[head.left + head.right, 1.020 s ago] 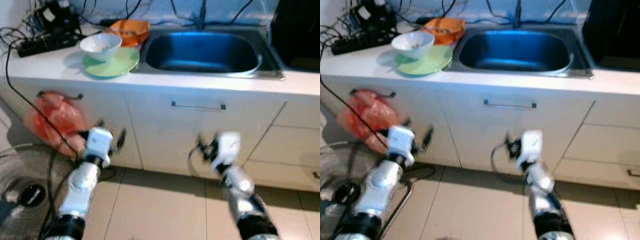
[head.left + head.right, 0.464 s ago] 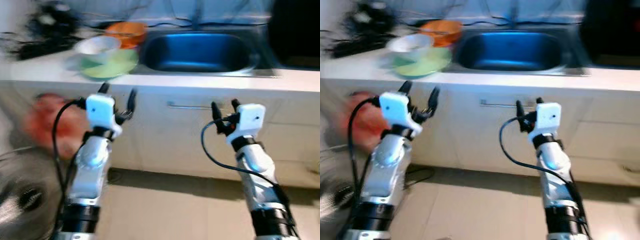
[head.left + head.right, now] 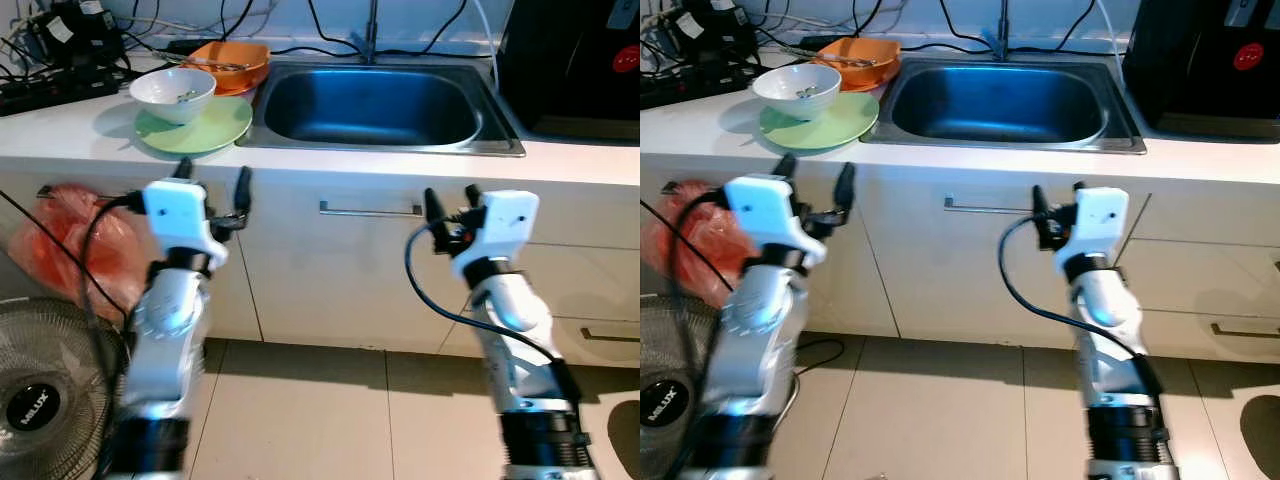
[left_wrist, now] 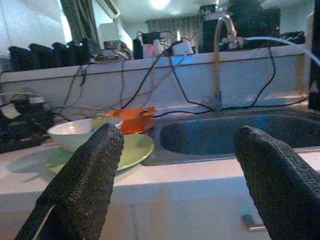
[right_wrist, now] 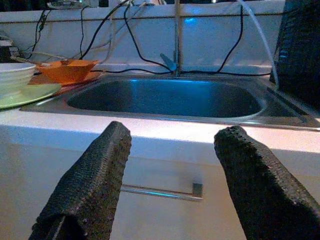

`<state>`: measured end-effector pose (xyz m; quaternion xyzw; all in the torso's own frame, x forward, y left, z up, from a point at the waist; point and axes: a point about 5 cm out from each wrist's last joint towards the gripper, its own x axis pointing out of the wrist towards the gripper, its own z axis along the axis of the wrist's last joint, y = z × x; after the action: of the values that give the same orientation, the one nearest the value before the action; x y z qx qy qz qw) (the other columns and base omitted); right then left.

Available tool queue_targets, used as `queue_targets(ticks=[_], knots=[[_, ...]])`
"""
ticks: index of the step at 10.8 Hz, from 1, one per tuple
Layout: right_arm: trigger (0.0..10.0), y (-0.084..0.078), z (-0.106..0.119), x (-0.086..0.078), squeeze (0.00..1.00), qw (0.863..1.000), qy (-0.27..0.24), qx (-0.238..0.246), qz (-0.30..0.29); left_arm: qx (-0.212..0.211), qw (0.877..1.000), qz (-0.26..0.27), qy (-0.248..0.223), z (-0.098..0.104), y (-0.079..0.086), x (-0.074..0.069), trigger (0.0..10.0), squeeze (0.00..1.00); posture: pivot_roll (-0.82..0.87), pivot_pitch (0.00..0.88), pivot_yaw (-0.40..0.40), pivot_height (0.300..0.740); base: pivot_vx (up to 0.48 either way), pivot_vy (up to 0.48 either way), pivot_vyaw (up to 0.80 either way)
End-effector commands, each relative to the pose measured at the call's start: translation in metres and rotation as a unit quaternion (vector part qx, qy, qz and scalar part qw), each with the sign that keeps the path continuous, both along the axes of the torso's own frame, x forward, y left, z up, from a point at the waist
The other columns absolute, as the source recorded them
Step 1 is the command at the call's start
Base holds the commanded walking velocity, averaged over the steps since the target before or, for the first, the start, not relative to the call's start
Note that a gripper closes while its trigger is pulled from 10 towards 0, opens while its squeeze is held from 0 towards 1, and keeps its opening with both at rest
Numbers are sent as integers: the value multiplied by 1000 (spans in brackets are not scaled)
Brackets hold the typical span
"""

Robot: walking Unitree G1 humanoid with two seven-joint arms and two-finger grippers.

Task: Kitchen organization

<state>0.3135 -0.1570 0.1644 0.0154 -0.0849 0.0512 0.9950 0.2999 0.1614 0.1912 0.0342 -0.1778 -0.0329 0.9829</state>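
Note:
A white bowl (image 3: pixel 172 94) rests on a green plate (image 3: pixel 194 124) on the white counter, left of the steel sink (image 3: pixel 372 104). Behind them stands an orange bowl (image 3: pixel 229 63) with utensils in it. My left gripper (image 3: pixel 213 185) is raised in front of the counter edge below the plate, open and empty. My right gripper (image 3: pixel 449 206) is held up before the drawer front under the sink, open and empty. The wrist views look over the counter at the bowl (image 4: pixel 75 132) and the sink (image 5: pixel 165 98).
A drawer handle (image 3: pixel 370 209) runs under the sink. A red plastic bag (image 3: pixel 70 250) hangs on the left cabinet, above a floor fan (image 3: pixel 45 390). Cables and a power strip (image 3: pixel 50 90) crowd the counter's back left. A black appliance (image 3: pixel 580 60) stands at right.
Both arms have risen from in front of the cabinet doors to counter height with fingers pointing forward. The camera has shifted and the picture has sharpened.

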Motion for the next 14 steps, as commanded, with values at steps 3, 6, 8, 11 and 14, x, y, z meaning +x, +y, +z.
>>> queue_targets(ticks=[3,6,8,11,14], knots=[[10000,13,12,3,0,1000,-24,6,0,3,1000,3,-2,8,4,-3,10000,0,54,0,56,740,186,0,0],[10000,10,13,7,0,999,-6,22,-24,7,1000,-12,9,11,2,4,10000,0,58,0,85,740,336,0,0],[10000,8,10,9,0,999,3,3,-36,4,1000,-21,13,13,0,8,10000,0,50,0,103,740,354,0,0],[10000,5,22,9,0,996,-29,2,-85,-13,1000,-23,11,15,-6,12,10000,0,12,0,83,740,363,0,0],[10000,19,14,-3,0,1000,-2,29,-10,-20,999,-35,22,12,-13,12,10000,0,23,1,103,740,359,0,0]])
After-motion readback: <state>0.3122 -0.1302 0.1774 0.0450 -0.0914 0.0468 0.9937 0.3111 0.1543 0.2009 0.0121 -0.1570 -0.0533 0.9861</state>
